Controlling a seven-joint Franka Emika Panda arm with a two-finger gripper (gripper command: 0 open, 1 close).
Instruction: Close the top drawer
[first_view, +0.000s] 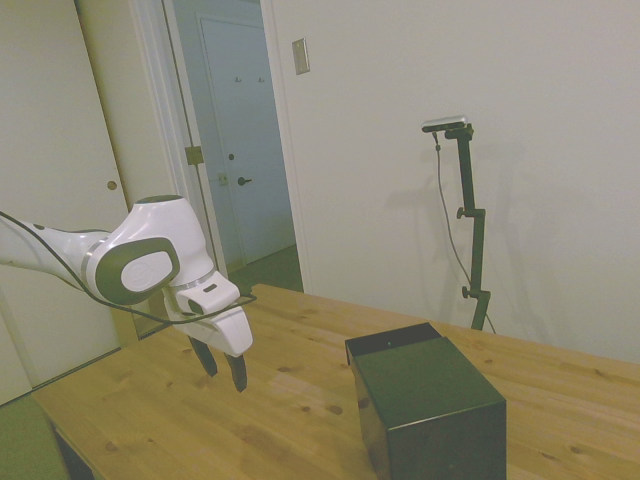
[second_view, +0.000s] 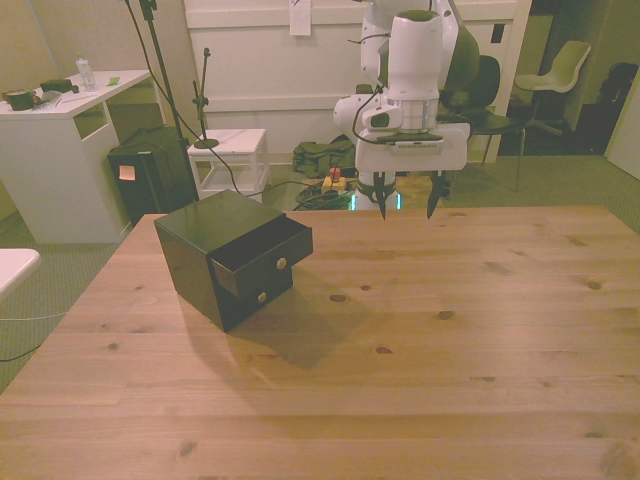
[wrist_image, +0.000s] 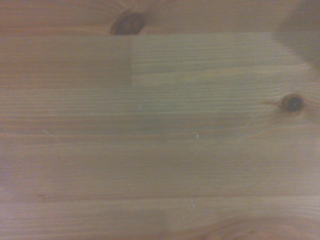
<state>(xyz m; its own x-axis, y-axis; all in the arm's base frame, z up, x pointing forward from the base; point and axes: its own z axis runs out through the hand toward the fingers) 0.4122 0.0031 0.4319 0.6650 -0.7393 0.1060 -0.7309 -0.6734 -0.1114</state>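
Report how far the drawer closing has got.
Nothing is done yet: the top drawer sticks out of the black cabinet, its knob facing the table's middle. In hand: the pincer hangs open above the table, well clear of the cabinet, holding nothing. Left: reach the drawer front and push it flush.

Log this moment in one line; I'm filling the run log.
top drawer: pulled out | gripper: open, empty, apart from cabinet | stage: approach pending

Claw (first_view: 225, 368) open above table (first_view: 170, 420), black cabinet (first_view: 430, 410) apart
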